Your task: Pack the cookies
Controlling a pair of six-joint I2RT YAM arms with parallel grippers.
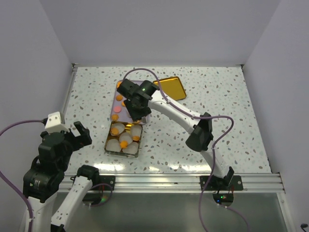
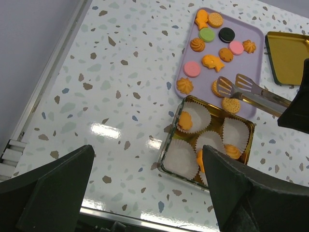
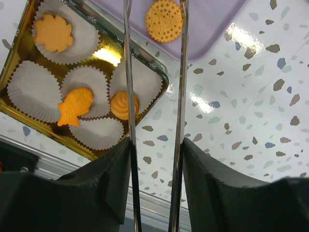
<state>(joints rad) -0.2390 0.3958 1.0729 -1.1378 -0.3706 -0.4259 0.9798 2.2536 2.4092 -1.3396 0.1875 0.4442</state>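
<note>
Cookies point(image 2: 212, 62), mostly orange with pink, green and black ones, lie on a lilac tray point(image 2: 256, 38). A gold tin point(image 2: 169, 159) of white paper cups holds a flower cookie point(image 3: 53, 33), a fish cookie point(image 3: 75, 105) and a swirl cookie point(image 3: 123, 104). My right gripper point(image 3: 155, 145) is shut on metal tongs point(image 3: 127, 72). The tongs' tips point(image 2: 236, 86) are spread and empty above a round biscuit point(image 3: 164, 20) at the tray's near edge. My left gripper point(image 2: 147, 150) is open and empty, over the table left of the tin point(image 1: 124, 139).
The tin's gold lid point(image 1: 172, 88) lies on the table right of the tray point(image 1: 119, 86). White walls close the table on three sides. A metal rail point(image 1: 169, 181) runs along the near edge.
</note>
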